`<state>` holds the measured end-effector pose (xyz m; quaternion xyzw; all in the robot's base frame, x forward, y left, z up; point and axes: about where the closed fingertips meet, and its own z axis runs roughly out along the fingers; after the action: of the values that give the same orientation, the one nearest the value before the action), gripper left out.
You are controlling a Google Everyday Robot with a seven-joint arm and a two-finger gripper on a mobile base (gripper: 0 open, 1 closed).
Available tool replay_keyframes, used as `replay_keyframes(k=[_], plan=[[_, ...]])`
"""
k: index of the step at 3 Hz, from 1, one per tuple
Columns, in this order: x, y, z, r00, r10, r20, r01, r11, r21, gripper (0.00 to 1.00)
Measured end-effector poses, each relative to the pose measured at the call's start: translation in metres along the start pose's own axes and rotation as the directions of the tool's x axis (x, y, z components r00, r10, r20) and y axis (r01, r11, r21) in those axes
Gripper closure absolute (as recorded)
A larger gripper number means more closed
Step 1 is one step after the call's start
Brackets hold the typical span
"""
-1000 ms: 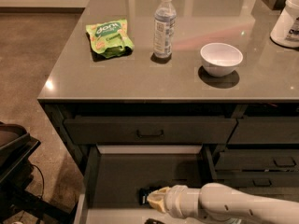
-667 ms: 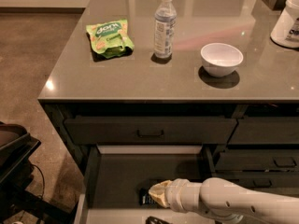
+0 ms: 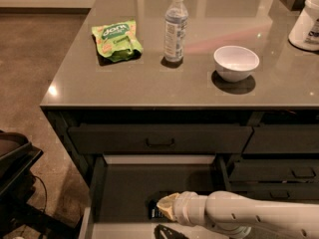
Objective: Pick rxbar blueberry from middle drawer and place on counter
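A robot's white arm (image 3: pixel 249 215) reaches low into the open middle drawer (image 3: pixel 124 193), pulled out below the bench (image 3: pixel 149 83) to expose its floor. The gripper (image 3: pixel 166 206) sits at the drawer's near edge, right against the dark rxbar blueberry (image 3: pixel 155 211), apparently lined up to take it; whether its grasp is closed cannot be told. Above, a green snack bag (image 3: pixel 117 40), water bottle (image 3: pixel 175 28) and white bowl (image 3: pixel 236 62) leave the bench's front strip bare, likely room for the bar.
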<state>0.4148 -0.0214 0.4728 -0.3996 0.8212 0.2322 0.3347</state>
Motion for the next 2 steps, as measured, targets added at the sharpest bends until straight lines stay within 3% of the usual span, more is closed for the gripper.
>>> replay_keyframes(k=[1, 2], plan=[[0.0175, -0.0132, 0.0221, 1.0, -0.009, -0.019, 0.009, 0.9996, 0.028, 0.38], [0.019, -0.0137, 0.024, 1.0, -0.007, -0.02, 0.007, 0.9995, 0.03, 0.15]])
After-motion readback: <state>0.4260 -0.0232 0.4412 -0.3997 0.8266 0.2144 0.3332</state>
